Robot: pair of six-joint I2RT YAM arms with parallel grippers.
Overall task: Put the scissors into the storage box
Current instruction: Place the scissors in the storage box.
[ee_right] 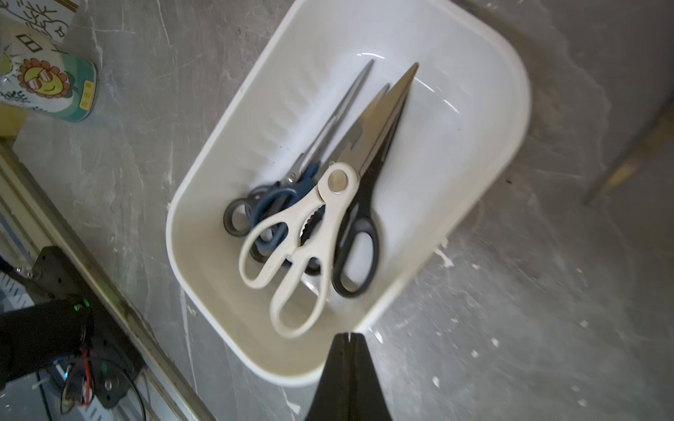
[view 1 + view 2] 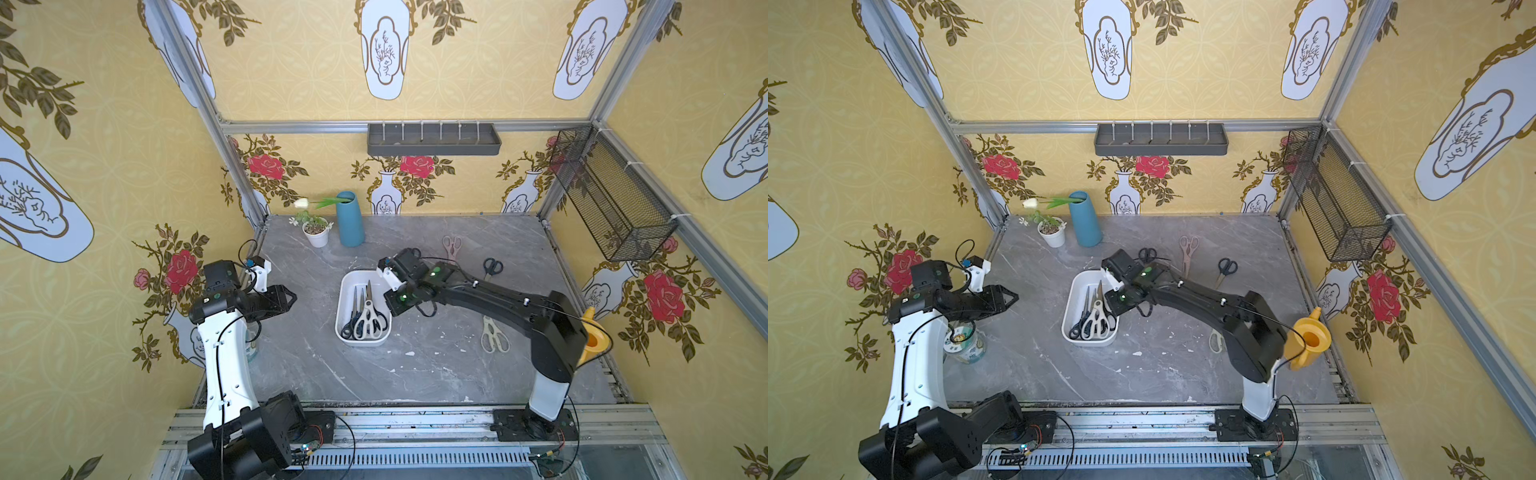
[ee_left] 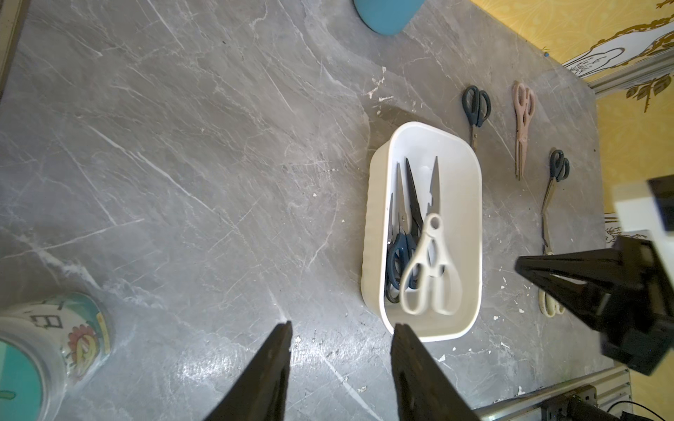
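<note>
The white storage box point(image 2: 341, 299) point(image 3: 474, 226) point(image 1: 204, 175) sits mid-table. Several scissors lie in it: a cream-handled pair point(image 2: 370, 320) point(image 1: 302, 233) on top, a black-handled pair point(image 1: 359, 233) and a blue-handled pair point(image 1: 277, 197). Loose on the table are pink scissors point(image 2: 452, 245), small dark scissors point(image 2: 492, 268), cream scissors point(image 2: 494, 334) and another dark pair point(image 2: 1147, 253). My right gripper point(image 1: 348, 333) is shut and empty, hovering above the box's right rim. My left gripper point(image 3: 341, 324) point(image 2: 291, 297) is open and empty, above the table left of the box.
A blue vase point(image 2: 350, 224) and a white plant pot point(image 2: 316, 235) stand at the back left. A printed jar point(image 2: 967, 345) sits under the left arm. A yellow watering can point(image 2: 594, 338) stands at the right edge. A grey tray point(image 2: 434, 139) and a mesh basket point(image 2: 611, 195) hang on the walls.
</note>
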